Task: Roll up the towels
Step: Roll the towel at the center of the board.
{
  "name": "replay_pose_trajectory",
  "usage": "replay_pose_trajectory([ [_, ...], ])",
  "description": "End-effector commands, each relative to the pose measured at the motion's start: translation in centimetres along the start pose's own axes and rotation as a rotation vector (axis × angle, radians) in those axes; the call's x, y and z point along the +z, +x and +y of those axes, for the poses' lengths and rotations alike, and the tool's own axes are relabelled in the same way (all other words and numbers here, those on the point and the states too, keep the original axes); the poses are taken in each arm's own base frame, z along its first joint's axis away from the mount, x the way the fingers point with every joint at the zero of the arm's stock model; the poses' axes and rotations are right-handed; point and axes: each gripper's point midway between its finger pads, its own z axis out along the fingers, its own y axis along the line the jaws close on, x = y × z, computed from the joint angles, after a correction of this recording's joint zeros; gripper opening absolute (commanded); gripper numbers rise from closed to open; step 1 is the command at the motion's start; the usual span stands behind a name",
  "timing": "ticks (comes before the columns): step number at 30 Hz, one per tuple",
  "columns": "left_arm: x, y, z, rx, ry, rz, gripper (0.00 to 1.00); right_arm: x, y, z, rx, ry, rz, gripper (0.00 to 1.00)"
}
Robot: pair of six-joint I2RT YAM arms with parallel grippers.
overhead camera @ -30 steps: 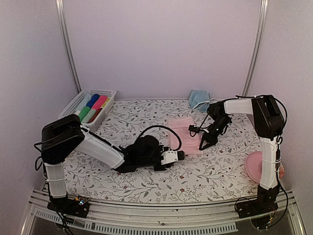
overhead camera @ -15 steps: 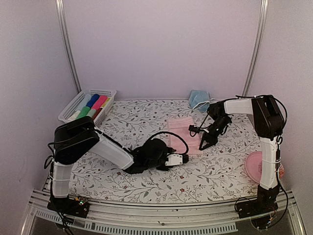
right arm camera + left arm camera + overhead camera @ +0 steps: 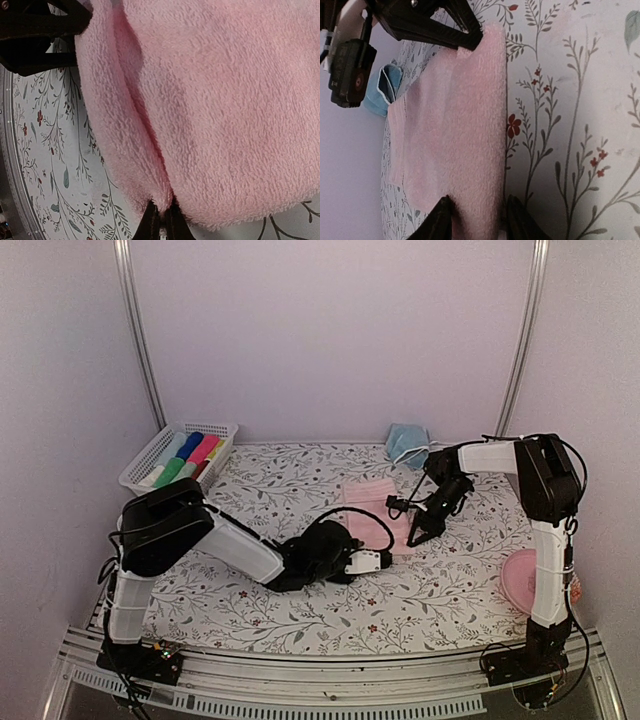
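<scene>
A pink towel (image 3: pixel 372 502) lies flat on the floral table, its near edge folded over into a thick roll. My left gripper (image 3: pixel 383 558) is at the towel's near edge. In the left wrist view (image 3: pixel 477 222) its jaws stand open astride the rolled edge of the towel (image 3: pixel 455 125). My right gripper (image 3: pixel 413 538) is at the towel's near right corner. In the right wrist view (image 3: pixel 162 222) it is shut on a pinch of the towel's fold (image 3: pixel 225 100). The right gripper also shows at the far end of the roll in the left wrist view (image 3: pixel 425 20).
A white basket (image 3: pixel 178 430) with several rolled coloured towels stands at the back left. A blue cloth (image 3: pixel 407 443) lies at the back, right of centre. A pink plate (image 3: pixel 522 580) sits at the right front near the right arm's base.
My left arm has reached rightward along the table, bringing its gripper up to the towel's near edge. The right gripper and the towel have stayed in place.
</scene>
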Motion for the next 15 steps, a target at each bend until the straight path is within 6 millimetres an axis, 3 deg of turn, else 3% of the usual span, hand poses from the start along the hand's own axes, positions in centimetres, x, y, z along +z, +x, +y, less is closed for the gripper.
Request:
replay_pose_trajectory([
  [1,0.9,3.1,-3.9,0.059,0.101,0.116,0.37,1.4,2.1,-1.7,0.011,0.026,0.076,0.03],
  [6,1.2,3.7,-4.6,0.066,0.128,0.140,0.31,1.4,2.0,-1.7,0.008,0.022,0.073,0.03],
  [12,1.1,3.7,-5.1,0.049,0.168,0.153,0.12,0.9,1.5,-1.5,-0.002,0.022,0.057,0.03],
  [13,1.0,3.7,-5.1,0.045,0.173,0.156,0.02,0.8,1.4,-1.5,-0.005,0.026,0.053,0.03],
  [15,1.0,3.7,-5.1,0.032,0.183,0.161,0.00,0.1,1.0,-1.4,-0.023,0.042,0.041,0.04],
])
